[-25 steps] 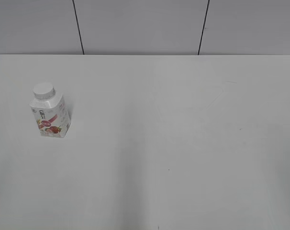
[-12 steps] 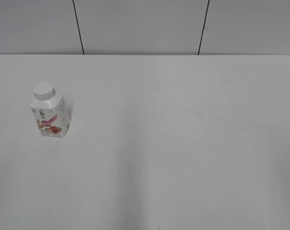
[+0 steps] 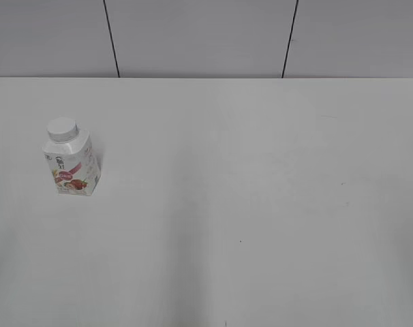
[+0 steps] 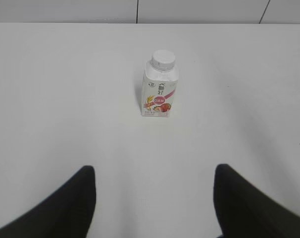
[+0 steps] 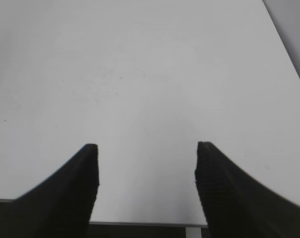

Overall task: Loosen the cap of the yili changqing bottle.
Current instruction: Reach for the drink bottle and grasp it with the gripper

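The yili changqing bottle stands upright on the white table at the left. It is white with pink-red strawberry graphics. Its white ribbed cap sits on the neck. In the left wrist view the bottle with its cap stands ahead of my left gripper, which is open and empty, well short of it. My right gripper is open and empty over bare table near the front edge. Neither gripper shows in the exterior view.
The table's front edge lies just below the right gripper's fingers. A grey panelled wall rises behind the table's far edge. The table's right edge shows in the right wrist view.
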You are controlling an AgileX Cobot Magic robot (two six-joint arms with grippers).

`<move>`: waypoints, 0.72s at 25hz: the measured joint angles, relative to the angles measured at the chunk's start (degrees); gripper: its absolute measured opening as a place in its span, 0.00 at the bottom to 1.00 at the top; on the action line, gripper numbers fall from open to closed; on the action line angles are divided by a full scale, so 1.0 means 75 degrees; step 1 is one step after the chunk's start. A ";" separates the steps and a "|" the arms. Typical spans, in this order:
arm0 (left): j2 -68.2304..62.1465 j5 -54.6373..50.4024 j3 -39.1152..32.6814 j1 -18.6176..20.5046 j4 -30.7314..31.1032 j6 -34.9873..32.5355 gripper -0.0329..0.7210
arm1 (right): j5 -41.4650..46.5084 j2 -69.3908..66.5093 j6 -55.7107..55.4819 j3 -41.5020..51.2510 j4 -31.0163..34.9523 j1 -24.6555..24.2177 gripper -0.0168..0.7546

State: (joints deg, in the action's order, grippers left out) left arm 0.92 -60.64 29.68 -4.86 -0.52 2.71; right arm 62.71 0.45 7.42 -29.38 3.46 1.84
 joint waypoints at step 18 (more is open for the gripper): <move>0.0000 0.0000 0.0000 0.0000 0.0000 0.0000 0.82 | 0.0000 0.0000 0.0000 0.0000 0.0000 0.0000 0.66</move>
State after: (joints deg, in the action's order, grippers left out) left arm 0.92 -60.64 29.68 -4.86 -0.52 2.71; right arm 62.71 0.45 7.42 -29.38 3.46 1.84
